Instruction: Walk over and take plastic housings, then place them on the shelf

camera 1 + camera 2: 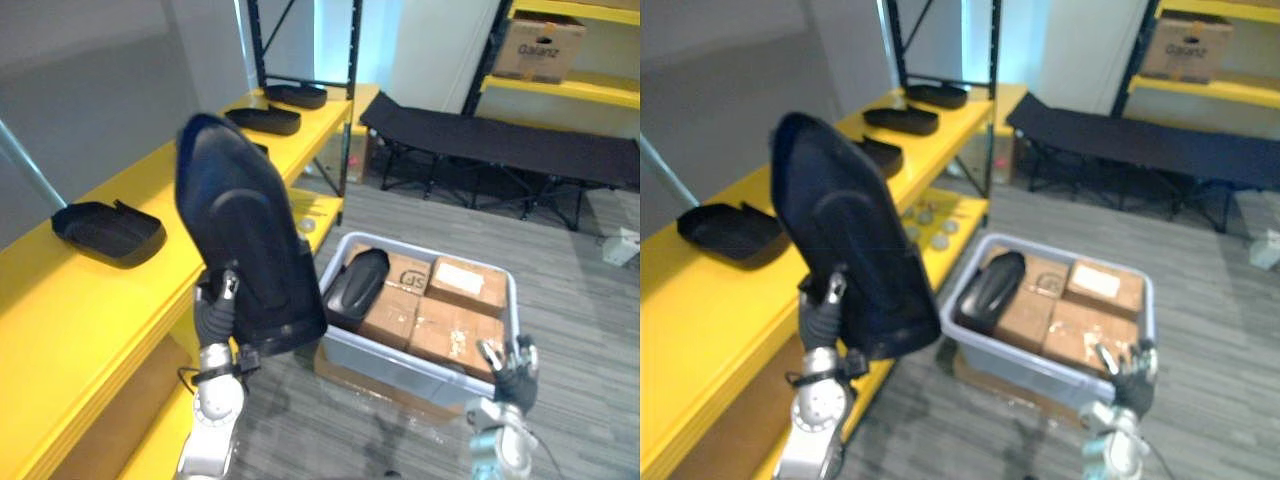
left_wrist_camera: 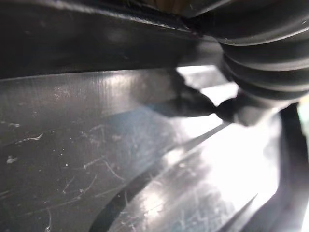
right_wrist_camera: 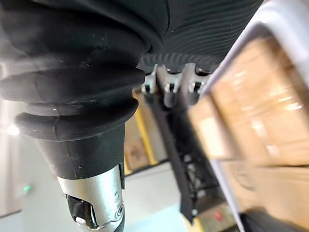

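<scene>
You are looking at a storeroom or warehouse bay, not a home. A long yellow shelf (image 1: 60,300) on dark steel uprights (image 1: 352,60) runs along the wall on the robot's left, with black plastic housings (image 1: 108,230) laid out on it in a row, well apart. A second rack (image 1: 560,85) of the same make stands at the far side and carries a cardboard box (image 1: 538,45). On the grey floor (image 1: 590,320) sits a grey crate (image 1: 400,362) packed with taped cartons (image 1: 455,332). A black folding cot (image 1: 500,140) stands near the far wall.
</scene>
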Robot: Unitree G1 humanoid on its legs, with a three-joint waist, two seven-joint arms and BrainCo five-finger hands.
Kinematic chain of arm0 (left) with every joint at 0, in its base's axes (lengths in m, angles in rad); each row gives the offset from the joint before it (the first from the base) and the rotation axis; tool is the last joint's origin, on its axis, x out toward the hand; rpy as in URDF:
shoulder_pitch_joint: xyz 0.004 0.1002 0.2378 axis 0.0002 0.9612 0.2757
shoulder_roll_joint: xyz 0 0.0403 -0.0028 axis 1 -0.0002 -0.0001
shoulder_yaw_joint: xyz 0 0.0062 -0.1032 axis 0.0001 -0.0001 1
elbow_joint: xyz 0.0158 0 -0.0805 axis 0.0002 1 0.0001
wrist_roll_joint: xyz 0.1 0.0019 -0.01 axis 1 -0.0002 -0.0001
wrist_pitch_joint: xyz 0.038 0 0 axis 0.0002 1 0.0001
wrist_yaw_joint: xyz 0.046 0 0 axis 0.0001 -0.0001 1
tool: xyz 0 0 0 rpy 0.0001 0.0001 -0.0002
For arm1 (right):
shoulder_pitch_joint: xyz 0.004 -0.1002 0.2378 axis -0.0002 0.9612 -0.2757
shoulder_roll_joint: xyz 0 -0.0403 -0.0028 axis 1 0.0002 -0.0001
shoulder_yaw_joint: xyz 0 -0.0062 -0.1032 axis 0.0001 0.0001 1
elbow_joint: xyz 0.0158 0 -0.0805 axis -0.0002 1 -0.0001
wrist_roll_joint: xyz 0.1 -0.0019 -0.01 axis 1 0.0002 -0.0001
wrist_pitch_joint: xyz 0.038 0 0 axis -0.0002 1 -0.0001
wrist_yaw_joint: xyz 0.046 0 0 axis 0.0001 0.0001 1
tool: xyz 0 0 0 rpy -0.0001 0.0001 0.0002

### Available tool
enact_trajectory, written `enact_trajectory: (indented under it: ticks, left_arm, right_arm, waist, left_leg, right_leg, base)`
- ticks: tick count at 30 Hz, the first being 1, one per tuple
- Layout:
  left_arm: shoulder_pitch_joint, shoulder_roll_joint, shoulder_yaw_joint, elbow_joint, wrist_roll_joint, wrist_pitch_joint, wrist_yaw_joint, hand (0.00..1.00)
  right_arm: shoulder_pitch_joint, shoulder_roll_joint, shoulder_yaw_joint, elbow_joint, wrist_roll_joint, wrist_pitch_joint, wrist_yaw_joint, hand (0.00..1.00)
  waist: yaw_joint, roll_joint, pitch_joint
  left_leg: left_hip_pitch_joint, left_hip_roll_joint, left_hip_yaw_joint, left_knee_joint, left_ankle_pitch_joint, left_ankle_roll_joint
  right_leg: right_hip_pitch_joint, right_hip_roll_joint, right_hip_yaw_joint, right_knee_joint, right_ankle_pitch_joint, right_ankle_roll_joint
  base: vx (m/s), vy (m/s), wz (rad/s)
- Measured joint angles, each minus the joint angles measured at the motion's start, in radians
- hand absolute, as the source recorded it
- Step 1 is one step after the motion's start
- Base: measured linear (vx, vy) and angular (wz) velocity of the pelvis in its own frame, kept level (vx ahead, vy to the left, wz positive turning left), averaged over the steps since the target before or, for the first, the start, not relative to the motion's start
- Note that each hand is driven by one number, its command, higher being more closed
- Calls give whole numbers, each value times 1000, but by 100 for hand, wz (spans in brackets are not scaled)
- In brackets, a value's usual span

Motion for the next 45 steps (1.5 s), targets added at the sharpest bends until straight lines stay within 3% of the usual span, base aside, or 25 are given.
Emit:
enact_trajectory:
  ticks: [4, 9, 10, 14, 16, 19, 22, 25, 26, 28, 30, 32, 33, 34, 35, 37, 38, 39, 42, 45]
  left_arm:
    - [6, 0, 59, -53, 1, -1, 79, 100]
    - [23, -25, 242, -166, 19, 0, 195, 100]
    - [35, -39, 299, -194, 34, 1, 218, 100]
    - [128, -62, 451, -259, 43, -1, 232, 100]
    - [188, -88, 525, -272, 41, -16, 226, 100]
    - [266, -135, 615, -280, 15, -44, 216, 100]
    - [298, -170, 648, -282, -22, -82, 210, 100]
    - [296, -185, 660, -287, -14, -106, 194, 100]
    - [290, -181, 656, -299, -13, -106, 172, 100]
    - [250, -163, 637, -301, -7, -107, 134, 100]
    - [216, -150, 615, -302, -21, -111, 95, 100]
    - [202, -145, 614, -314, -65, -112, 55, 100]
    - [196, -143, 614, -319, -78, -113, 33, 100]
    - [184, -129, 607, -326, -98, -126, -13, 100]
    - [176, -113, 596, -327, -107, -135, -34, 100]
    - [148, -39, 559, -327, -133, -156, -119, 100]
    - [129, -11, 534, -326, -135, -163, -171, 100]
    - [113, 22, 502, -321, -135, -175, -228, 100]
    - [89, 63, 470, -315, -142, -186, -301, 100]
    - [88, 74, 455, -290, -188, -195, -377, 100]
  right_arm:
    - [-59, -7, 73, -13, -9, 3, 52, 0]
    - [-176, -18, 212, -16, -11, 6, 88, 0]
    - [-208, -20, 238, -14, -13, 6, 96, 0]
    - [-295, -22, 297, 30, -31, 1, 127, 0]
    - [-338, -23, 329, 74, -33, -2, 142, 0]
    - [-407, -22, 419, 123, -74, -8, 143, 0]
    - [-464, -9, 507, 138, -97, -14, 161, 0]
    - [-489, 4, 541, 137, -122, 5, 155, 0]
    - [-487, 2, 536, 127, -132, 19, 139, 0]
    - [-456, -25, 506, 88, -139, 35, 108, 0]
    - [-415, -53, 469, 67, -174, 49, 62, 0]
    - [-392, -59, 426, 56, -208, 56, 38, 0]
    - [-389, -59, 412, 50, -203, 56, 46, 0]
    - [-384, -60, 382, 36, -194, 58, 65, 0]
    - [-378, -60, 367, 25, -173, 59, 88, 0]
    - [-347, -64, 318, -3, -117, 58, 168, 0]
    - [-326, -71, 291, -27, -111, 51, 205, 0]
    - [-313, -85, 270, -39, -108, 38, 235, 0]
    - [-311, -121, 239, -60, -90, 35, 272, 0]
    - [-334, -156, 224, -61, -89, 26, 304, 0]
  waist:
    - [13, 1, 0]
    - [95, 2, 2]
    - [123, 2, 8]
    - [200, -3, 12]
    - [253, -9, 18]
    - [311, -15, 20]
    - [336, -21, 32]
    - [338, -22, 42]
    - [323, -27, 43]
    - [292, -34, 48]
    - [292, -31, 57]
    - [297, -28, 77]
    - [295, -20, 90]
    - [282, -9, 112]
    - [272, -9, 122]
    - [234, -14, 130]
    - [217, -19, 130]
    - [210, -24, 134]
    - [206, -20, 137]
    - [208, 9, 155]
  left_leg:
    - [-18, -4, -39, 1, 1, -1]
    - [-71, -21, -175, 1, 25, 0]
    - [-77, -29, -214, 1, 29, 2]
    - [-102, -68, -329, 1, 37, 7]
    - [-105, -88, -375, 1, 40, 9]
    - [-102, -102, -415, 1, 40, 9]
    - [-91, -96, -414, 1, 37, 8]
    - [-95, -96, -418, 26, 21, 18]
    - [-123, -98, -398, 45, 19, 23]
    - [-164, -82, -282, 79, 44, 51]
    - [-176, -79, -221, 71, 83, 40]
    - [-175, -98, -222, 47, 95, 52]
    - [-175, -99, -219, 46, 93, 52]
    - [-176, -99, -206, 45, 95, 56]
    - [-175, -98, -194, 41, 99, 61]
    - [-174, -110, -191, 12, 126, 87]
    - [-174, -114, -196, 0, 146, 87]
    - [-175, -116, -198, 1, 159, 72]
    - [-179, -115, -206, 1, 163, 71]
    - [-184, -105, -198, 1, 172, 72]
  right_leg:
    - [18, -4, -42, 0, -9, 3]
    - [59, -9, -184, 0, -20, 14]
    - [81, -12, -226, 0, -25, 20]
    - [142, -26, -345, 1, -45, 41]
    - [173, -32, -399, 1, -53, 46]
    - [192, -42, -434, 30, -80, 45]
    - [196, -42, -436, 49, -100, 44]
    - [215, -40, -452, 59, -119, 39]
    - [229, -40, -491, 64, -131, 45]
    - [257, -41, -576, 75, -139, 58]
    - [276, -51, -616, 93, -135, 64]
    - [263, -78, -602, 129, -153, 33]
    - [257, -84, -582, 146, -169, 7]
    - [237, -93, -536, 189, -216, -44]
    - [226, -95, -505, 206, -244, -60]
    - [182, -82, -353, 256, -313, -53]
    - [175, -82, -325, 270, -320, -56]
    - [175, -81, -304, 269, -306, -32]
    - [178, -72, -290, 259, -302, -24]
    - [175, -60, -274, 236, -300, -8]
  base:
    - [-19, -3, 27]
    - [-2, -20, 83]
    - [12, -22, 90]
    - [21, -18, 94]
    - [37, 1, 75]
    - [23, 19, 43]
    - [-8, -10, 1]
    - [-28, -11, 14]
    - [-61, -20, 64]
    - [-91, 15, 128]
    - [-43, 116, 94]
    - [-49, 155, 25]
    - [-76, 110, 16]
    - [-73, 65, 15]
    - [-116, 35, 28]
    - [-119, -38, 45]
    - [-54, -61, 38]
    - [-20, -53, 24]
    - [-24, -30, 9]
    - [-65, -31, -6]
